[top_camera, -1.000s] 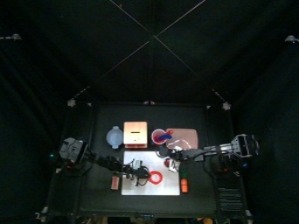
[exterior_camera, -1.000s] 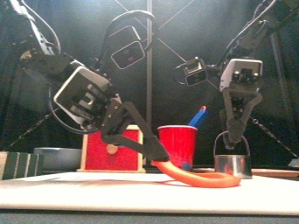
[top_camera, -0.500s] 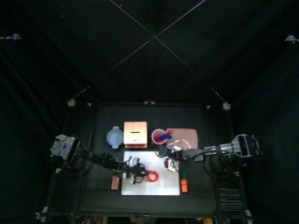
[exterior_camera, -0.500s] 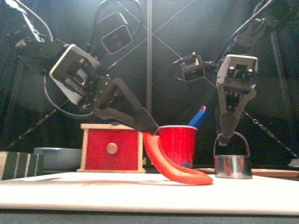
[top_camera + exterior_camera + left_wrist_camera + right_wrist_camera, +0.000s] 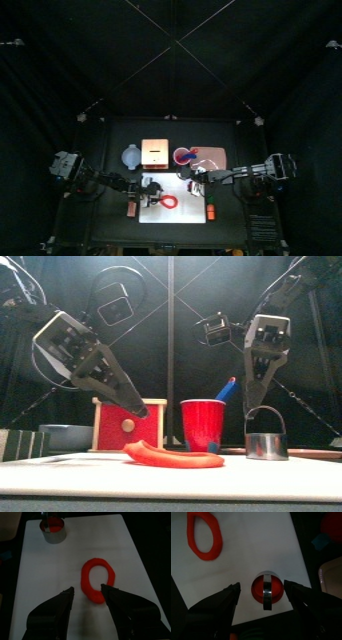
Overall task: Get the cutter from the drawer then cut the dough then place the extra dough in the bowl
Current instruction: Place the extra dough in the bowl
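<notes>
Down flat on the white board [image 5: 47,577], an oval red dough ring [image 5: 174,457]; left hand [image 5: 87,587] wide apart, empty.

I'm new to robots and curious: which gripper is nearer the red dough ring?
Left. The left gripper hangs open just above the dough ring, apart from it; the right gripper hangs over the cutter, farther off.
</notes>
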